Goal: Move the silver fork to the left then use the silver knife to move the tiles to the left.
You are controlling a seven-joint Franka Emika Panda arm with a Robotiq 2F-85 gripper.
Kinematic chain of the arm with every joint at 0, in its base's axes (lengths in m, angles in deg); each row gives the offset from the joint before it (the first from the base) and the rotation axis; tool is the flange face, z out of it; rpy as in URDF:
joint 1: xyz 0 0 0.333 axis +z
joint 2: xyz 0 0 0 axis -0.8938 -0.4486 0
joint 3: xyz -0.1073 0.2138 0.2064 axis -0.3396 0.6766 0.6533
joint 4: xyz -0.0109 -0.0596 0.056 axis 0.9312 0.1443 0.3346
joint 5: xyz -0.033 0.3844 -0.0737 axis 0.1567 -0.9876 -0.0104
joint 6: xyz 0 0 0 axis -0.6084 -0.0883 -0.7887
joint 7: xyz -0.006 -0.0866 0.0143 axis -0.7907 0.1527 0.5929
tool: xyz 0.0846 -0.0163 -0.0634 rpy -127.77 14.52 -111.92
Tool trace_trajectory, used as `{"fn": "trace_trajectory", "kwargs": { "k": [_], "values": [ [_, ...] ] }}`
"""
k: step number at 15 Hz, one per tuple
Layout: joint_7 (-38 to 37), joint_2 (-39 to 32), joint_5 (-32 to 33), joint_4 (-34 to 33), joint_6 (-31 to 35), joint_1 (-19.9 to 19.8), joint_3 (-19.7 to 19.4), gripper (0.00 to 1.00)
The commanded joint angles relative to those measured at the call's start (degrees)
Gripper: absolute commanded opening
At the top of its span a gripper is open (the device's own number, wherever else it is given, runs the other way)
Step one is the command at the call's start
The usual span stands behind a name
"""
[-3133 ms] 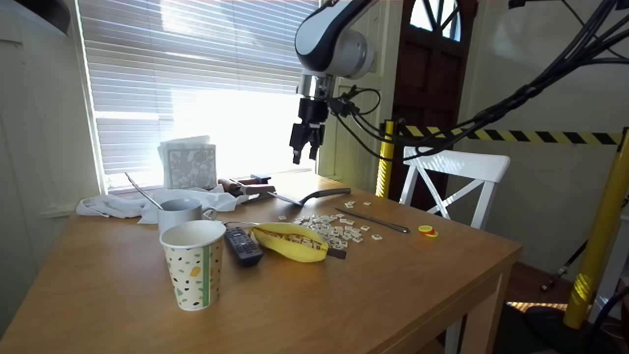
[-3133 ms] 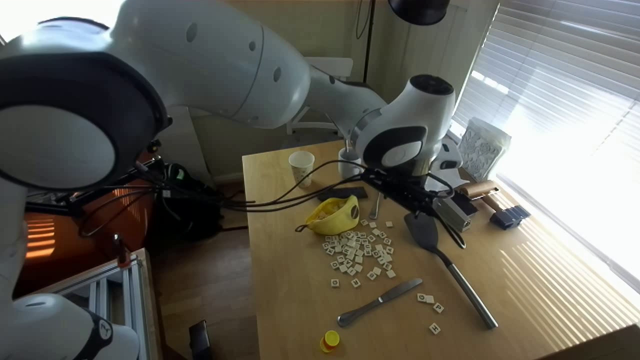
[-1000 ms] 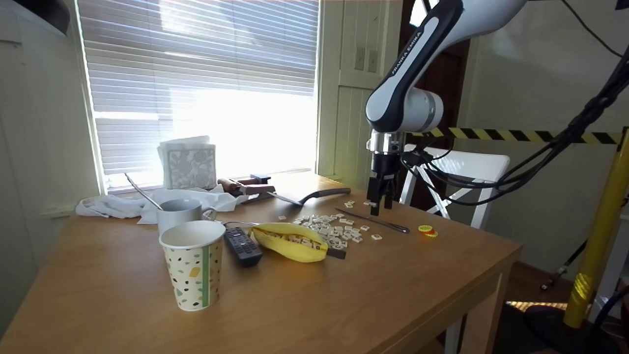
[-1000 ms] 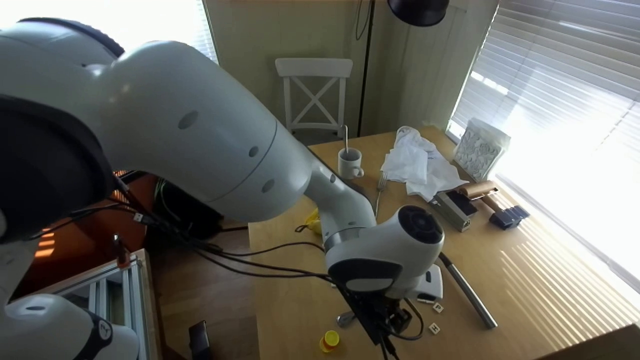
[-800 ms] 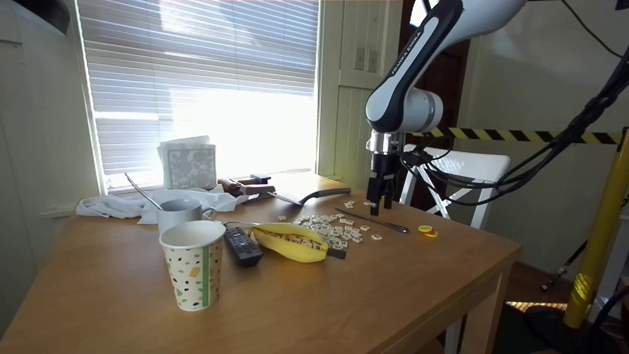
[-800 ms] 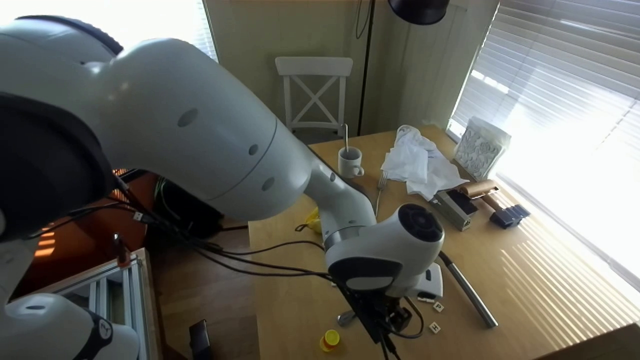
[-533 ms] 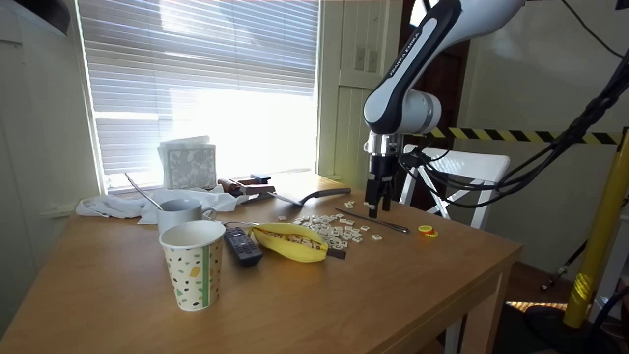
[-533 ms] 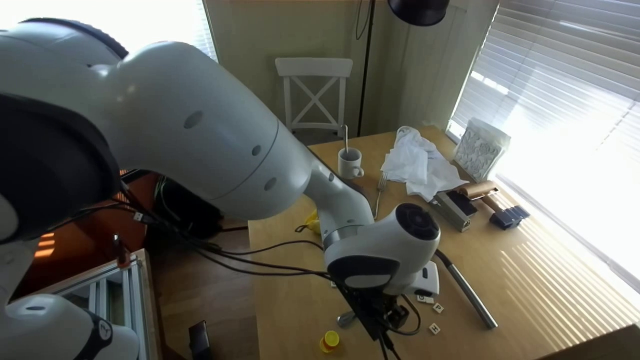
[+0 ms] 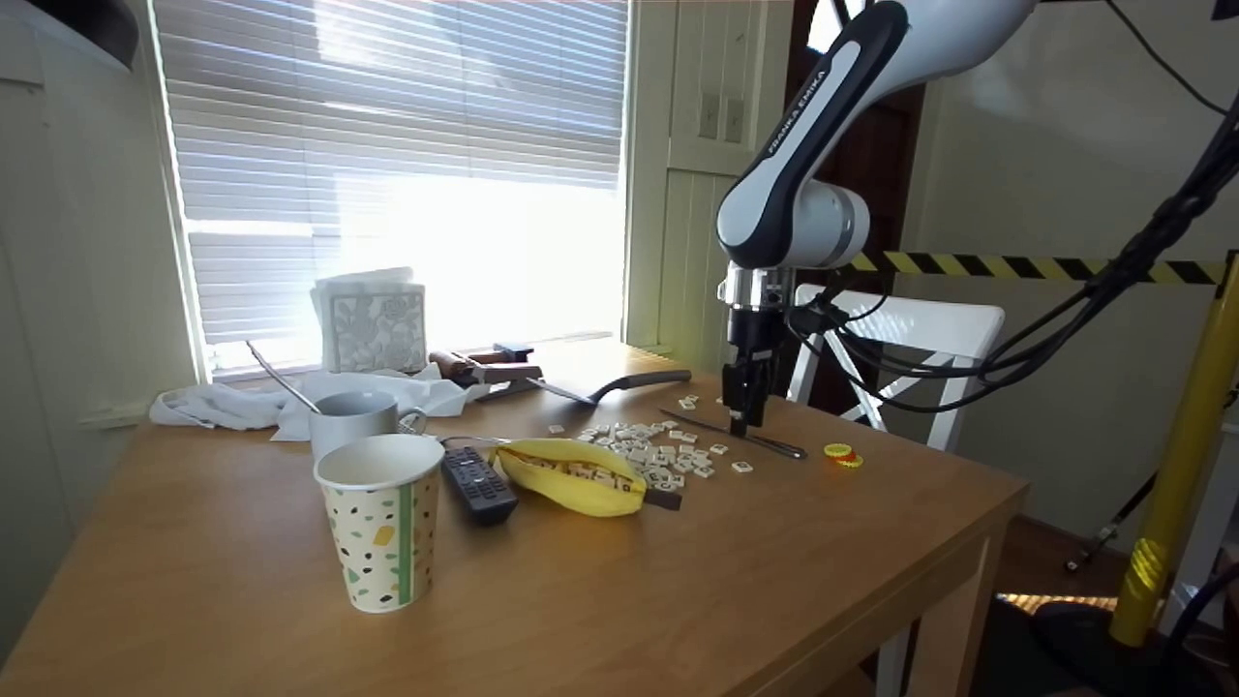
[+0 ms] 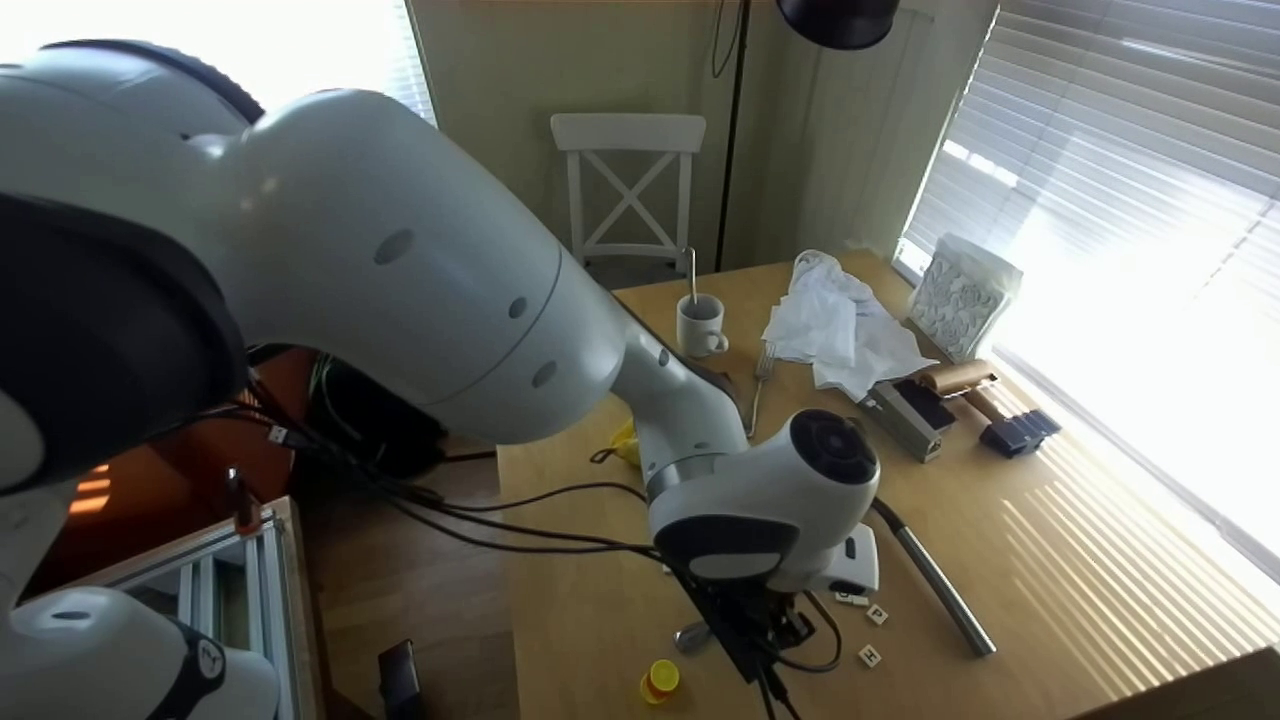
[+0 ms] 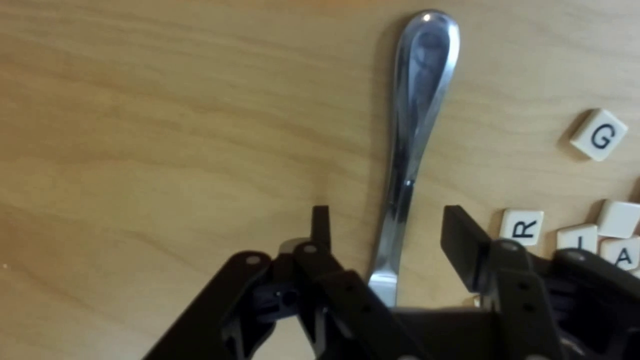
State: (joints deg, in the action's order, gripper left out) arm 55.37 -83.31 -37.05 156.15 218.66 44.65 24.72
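The silver knife (image 11: 422, 75) lies flat on the table. In the wrist view my gripper (image 11: 386, 209) is open, its two fingers apart on either side of the knife near where handle meets blade. In an exterior view the gripper (image 9: 745, 429) is low over the knife (image 9: 779, 446). The tiles (image 9: 658, 453) lie in a loose cluster beside the knife; several lettered tiles (image 11: 599, 135) show right of it in the wrist view. The silver fork (image 10: 764, 372) lies near the white napkin in an exterior view. The arm hides most tiles and the knife's blade there.
A yellow banana-shaped pouch (image 9: 571, 479), a black remote (image 9: 478, 484), a paper cup (image 9: 382, 532) and a mug (image 9: 353, 418) stand beyond the tiles. A spatula (image 10: 935, 580) lies nearby. A small yellow-orange lump (image 10: 659, 682) lies near the knife's handle. Cables hang from the arm.
The arm has swung over from above the spatula area and come down to the knife. In the last half second the gripper lowers slightly and its fingers look closer together.
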Motion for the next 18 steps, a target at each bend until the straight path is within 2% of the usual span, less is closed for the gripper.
{"fn": "trace_trajectory", "kwargs": {
  "k": [1,4,5,6,8,9,10,12,14,18],
  "values": [
    [1.4,-0.5,-0.8,0.4,1.3,-1.3,1.4,0.3],
    [1.3,-0.8,-0.8,0.4,1.2,-1.3,1.6,0.26],
    [1.3,-0.9,-0.6,0.4,1.3,-1.2,1.6,0.3],
    [1.3,-0.9,-0.6,0.4,1.3,-1.2,1.6,0.27],
    [1.5,-1.0,-0.5,0.3,1.2,-1.1,1.7,0.07],
    [1.6,-1.0,-0.5,0.3,1.0,-1.1,1.7,0.02],
    [1.4,-0.4,-0.5,0.4,0.7,-1.1,1.7,0.0],
    [-0.3,1.6,0.3,0.6,-1.6,-0.1,0.8,0.04],
    [-3.2,4.3,2.7,1.6,-1.8,2.1,-1.3,0.04],
    [-16.9,6.1,13.1,1.5,1.4,9.7,-10.2,0.04]
  ]
}}
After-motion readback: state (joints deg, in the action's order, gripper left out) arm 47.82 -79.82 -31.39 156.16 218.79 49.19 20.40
